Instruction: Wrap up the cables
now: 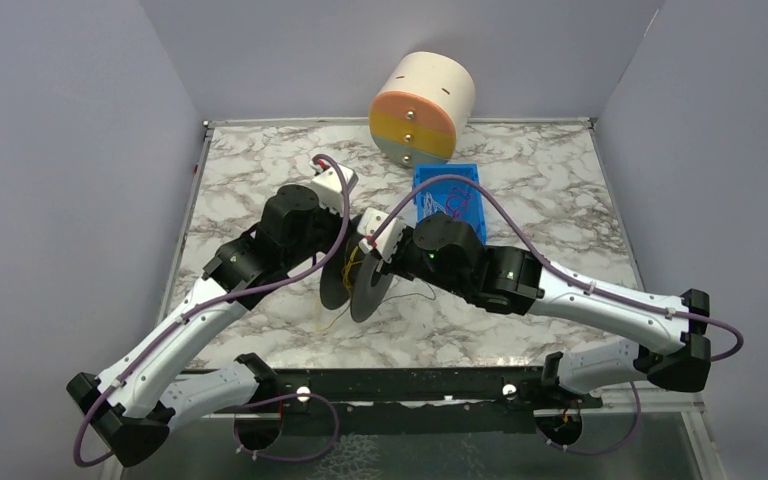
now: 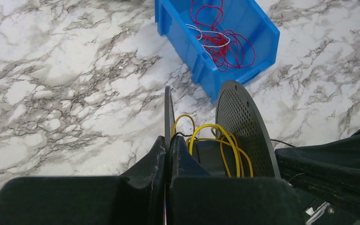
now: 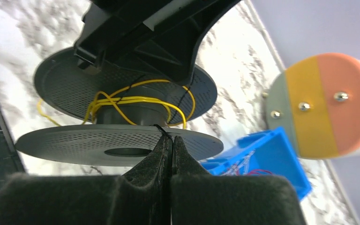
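Spool [image 1: 352, 288] is dead centre in the top view, held up off the table with its discs upright, so its axle runs left to right across the frame.

The left pincer [image 2: 168, 154] is clamped on the thin edge of the left-hand disc [image 2: 168, 108], low centre of the left wrist view. It's basically just the holder here.

The right pincer [image 3: 171, 150] has its fingers pressed tight together. As far as I can make out, a hair-thin dark wire [image 3: 161, 128] is nipped at the tips, right at the rim of the nearer disc [image 3: 98, 143]. From there the wire heads up into the gap toward the hub [image 3: 131, 113].

A yellow wire [image 2: 213, 130] sits in a few loose loops around that hub, with a tail dangling below the spool in the top view. More red and white wires [image 2: 224, 44] lie tangled in the blue bin [image 2: 192, 54], on the table [image 2: 75, 70] just beyond the spool, at the top of the left wrist view.

My read is that the right arm is the one doing the winding. The wire has to circle the hub in the plane between the discs, at right angles to the axle. Right now the pinch point sits out at the rim, so the wire could ride over the disc edge instead of dropping into the gap.
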Controlling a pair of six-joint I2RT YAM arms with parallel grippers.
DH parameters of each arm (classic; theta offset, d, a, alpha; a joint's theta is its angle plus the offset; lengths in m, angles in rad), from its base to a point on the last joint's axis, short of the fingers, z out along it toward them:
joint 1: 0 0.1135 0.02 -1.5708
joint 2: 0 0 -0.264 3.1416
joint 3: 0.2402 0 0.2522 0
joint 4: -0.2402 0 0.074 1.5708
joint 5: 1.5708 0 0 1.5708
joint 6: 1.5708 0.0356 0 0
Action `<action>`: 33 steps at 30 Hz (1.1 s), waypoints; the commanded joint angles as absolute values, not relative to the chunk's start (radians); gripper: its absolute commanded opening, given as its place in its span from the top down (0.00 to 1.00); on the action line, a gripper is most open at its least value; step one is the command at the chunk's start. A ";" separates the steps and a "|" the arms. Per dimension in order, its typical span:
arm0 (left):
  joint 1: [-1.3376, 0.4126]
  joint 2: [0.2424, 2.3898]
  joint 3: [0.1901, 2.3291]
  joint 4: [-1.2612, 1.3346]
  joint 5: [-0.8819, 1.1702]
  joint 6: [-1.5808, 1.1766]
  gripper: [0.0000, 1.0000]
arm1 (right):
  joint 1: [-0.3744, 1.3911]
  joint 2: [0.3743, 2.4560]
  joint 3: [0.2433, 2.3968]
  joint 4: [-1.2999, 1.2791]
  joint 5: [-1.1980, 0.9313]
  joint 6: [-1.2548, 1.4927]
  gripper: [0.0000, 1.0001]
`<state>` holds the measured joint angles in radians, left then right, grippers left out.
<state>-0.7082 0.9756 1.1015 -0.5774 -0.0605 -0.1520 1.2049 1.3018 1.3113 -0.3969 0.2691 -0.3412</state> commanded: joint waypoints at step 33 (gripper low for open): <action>-0.713 0.909 1.209 -0.742 0.027 -0.084 1.00 | 1.045 1.189 1.072 -0.042 0.723 -0.408 0.82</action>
